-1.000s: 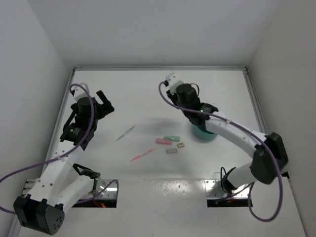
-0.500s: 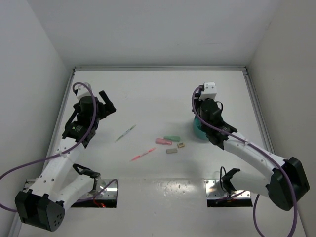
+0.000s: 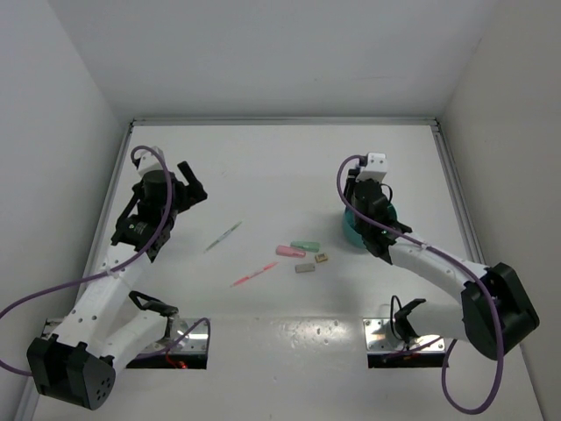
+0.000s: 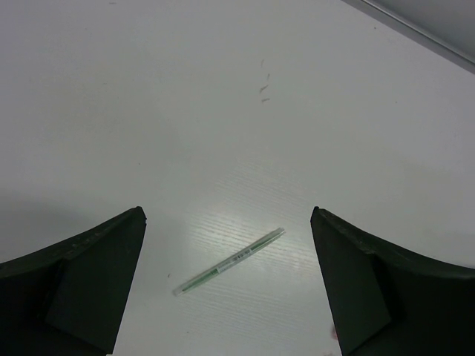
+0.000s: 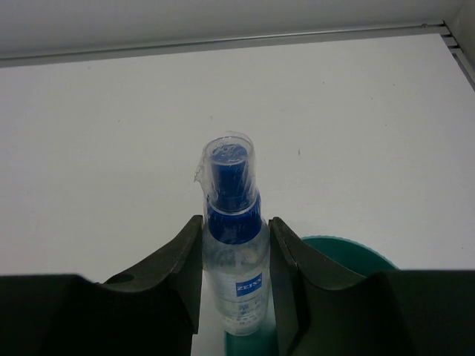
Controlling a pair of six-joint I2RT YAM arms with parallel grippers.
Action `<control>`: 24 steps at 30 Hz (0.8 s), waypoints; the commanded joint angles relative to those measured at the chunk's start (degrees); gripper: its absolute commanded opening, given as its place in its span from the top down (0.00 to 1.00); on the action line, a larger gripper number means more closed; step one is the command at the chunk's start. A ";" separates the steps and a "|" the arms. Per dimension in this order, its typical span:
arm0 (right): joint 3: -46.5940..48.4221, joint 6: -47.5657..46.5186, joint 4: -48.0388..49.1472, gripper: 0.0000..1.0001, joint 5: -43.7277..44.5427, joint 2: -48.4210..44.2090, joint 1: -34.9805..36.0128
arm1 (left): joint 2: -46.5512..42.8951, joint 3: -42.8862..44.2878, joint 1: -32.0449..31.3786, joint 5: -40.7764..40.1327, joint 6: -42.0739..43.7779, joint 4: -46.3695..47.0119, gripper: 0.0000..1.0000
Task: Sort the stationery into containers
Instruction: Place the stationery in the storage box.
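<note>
1. White tabletop (image 3: 263, 158) walled by plain white panels; both arms reach out over it.
2. Left gripper (image 4: 228, 216): its dark fingers (image 4: 96, 274) are spread wide with nothing between them, hanging above the bare surface.
3. Below that gap, slightly nearer the wrist than the fingertips, a thin green-and-white pen (image 4: 230, 261) lies flat on a slant, touching neither finger.
4. Right gripper (image 5: 235, 226): its fingers are closed onto a small clear spray bottle (image 5: 230, 167) with a blue nozzle under a clear cap. The cap end sticks out beyond the fingertips.
5. Under the right gripper and a little to its right, part of the round teal cup (image 5: 349, 248) shows. Whether the bottle's base is inside the cup cannot be told.
6. Between the two grippers, off to the left of the cup, loose pieces lie on the table:
   - a pink pen (image 3: 254, 274)
   - a pink stick (image 3: 291, 252) just beside a green stick (image 3: 305, 246)
   - a small tan block (image 3: 322, 258)
   - a grey block (image 3: 304, 268) near it
</note>
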 commanded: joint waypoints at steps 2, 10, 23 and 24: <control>0.41 0.58 4.58 1.00 1.50 0.80 -0.51 | -0.13 0.00 0.45 0.77 0.37 0.75 0.01; 1.81 -0.48 1.32 1.00 2.11 1.68 -1.56 | 0.40 0.00 0.45 0.77 0.37 0.75 0.01; 1.29 -1.54 0.80 1.00 -0.87 2.21 -1.56 | 0.40 0.00 0.45 0.77 0.37 0.75 0.01; 1.29 -1.54 0.80 1.00 -0.87 2.73 -1.56 | 0.40 0.00 0.45 0.77 0.37 0.75 0.01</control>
